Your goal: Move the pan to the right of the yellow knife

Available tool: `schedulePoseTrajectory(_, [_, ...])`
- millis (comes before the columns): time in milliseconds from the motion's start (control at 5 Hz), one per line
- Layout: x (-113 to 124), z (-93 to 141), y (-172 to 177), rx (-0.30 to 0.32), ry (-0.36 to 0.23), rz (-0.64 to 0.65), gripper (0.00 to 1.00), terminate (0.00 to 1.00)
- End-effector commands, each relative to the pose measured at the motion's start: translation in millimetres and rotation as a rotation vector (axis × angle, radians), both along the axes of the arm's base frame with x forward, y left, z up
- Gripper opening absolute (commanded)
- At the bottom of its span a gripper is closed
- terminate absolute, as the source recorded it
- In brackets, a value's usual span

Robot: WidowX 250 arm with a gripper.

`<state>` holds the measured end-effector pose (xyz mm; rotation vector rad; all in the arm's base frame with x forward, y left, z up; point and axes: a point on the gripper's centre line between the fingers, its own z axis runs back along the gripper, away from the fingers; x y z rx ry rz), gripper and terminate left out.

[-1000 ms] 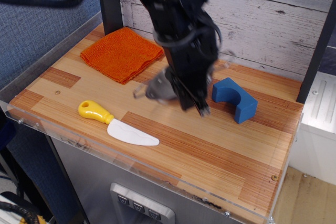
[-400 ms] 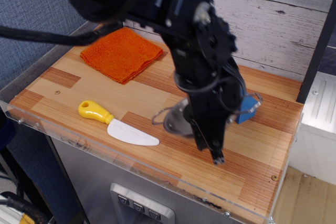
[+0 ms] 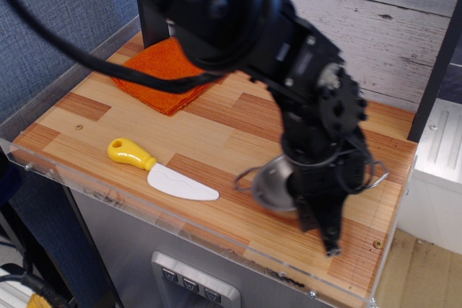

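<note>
The yellow knife (image 3: 160,171) lies on the wooden table near the front left, yellow handle to the left, white blade pointing right. The shiny steel pan (image 3: 273,185) is to the right of the blade's tip, mostly hidden behind my arm; its wire loop handles stick out at left and right. My gripper (image 3: 323,223) is black and points down over the pan's right part. It appears shut on the pan, which seems slightly above or just at the table; the fingertips (image 3: 333,250) reach toward the front edge.
A folded orange cloth (image 3: 155,70) lies at the back left, partly behind my arm. The blue arch block is hidden behind the arm. A clear plastic rim (image 3: 216,239) runs along the table's front edge. A white-plank wall stands behind.
My arm has carried the pan from the table's middle toward the front right, past the knife's blade. The blue block is now covered by the arm.
</note>
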<state>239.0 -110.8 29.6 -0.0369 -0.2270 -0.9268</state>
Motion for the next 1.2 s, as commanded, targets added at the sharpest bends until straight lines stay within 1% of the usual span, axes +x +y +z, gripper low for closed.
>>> schedulePoseTrajectory(0, [-6, -2, 5, 0.047, 0.016, 0.051, 1.0, 0.0])
schedulePoseTrajectory(200, [-7, 0, 10, 0.048, 0.008, 0.079, 1.0, 0.0])
schedulePoseTrajectory(600, [-10, 2, 12, 0.044, 0.004, 0.09, 1.0, 0.0])
schedulePoseTrajectory(800, [-8, 15, 13, 0.018, -0.004, 0.112, 1.0, 0.0])
schedulePoseTrajectory(1000, [0, 50, 14, -0.053, -0.043, 0.158, 1.0, 0.0])
